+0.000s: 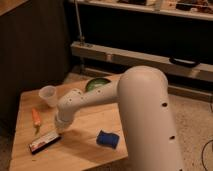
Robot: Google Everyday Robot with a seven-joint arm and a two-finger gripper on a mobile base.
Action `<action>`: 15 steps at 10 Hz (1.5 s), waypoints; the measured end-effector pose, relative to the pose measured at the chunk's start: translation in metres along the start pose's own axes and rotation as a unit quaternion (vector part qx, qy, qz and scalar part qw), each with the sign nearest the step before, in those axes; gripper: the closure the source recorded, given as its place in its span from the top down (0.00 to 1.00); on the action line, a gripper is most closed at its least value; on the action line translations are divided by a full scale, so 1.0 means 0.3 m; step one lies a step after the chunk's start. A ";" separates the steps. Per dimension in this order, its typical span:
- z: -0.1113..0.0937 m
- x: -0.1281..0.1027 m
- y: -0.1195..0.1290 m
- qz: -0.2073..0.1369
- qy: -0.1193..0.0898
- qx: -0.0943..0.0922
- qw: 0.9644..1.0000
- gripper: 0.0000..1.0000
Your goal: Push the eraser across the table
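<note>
We log the eraser (44, 143) flat near the front-left edge of the table (82, 152), just below the carrot (36, 118). The gripper (59, 127) sits low just beside the eraser's right end, mostly hidden under the arm (92, 97). Spread or closed, we cannot tell.

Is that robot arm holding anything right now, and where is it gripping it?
Cannot be told. The gripper is low beside one end of the eraser, which lies flat on the table.

On the table (85, 150), the pincer (60, 128) hangs just right of the eraser (44, 142), carrot (36, 117) behind.
</note>
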 end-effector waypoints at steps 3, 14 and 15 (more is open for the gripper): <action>0.087 0.065 0.125 -0.021 0.024 -0.014 0.999 0.00; 0.135 0.127 0.554 -0.124 0.038 -0.079 0.988 0.00; 0.127 0.133 0.554 -0.117 0.035 -0.077 0.990 0.00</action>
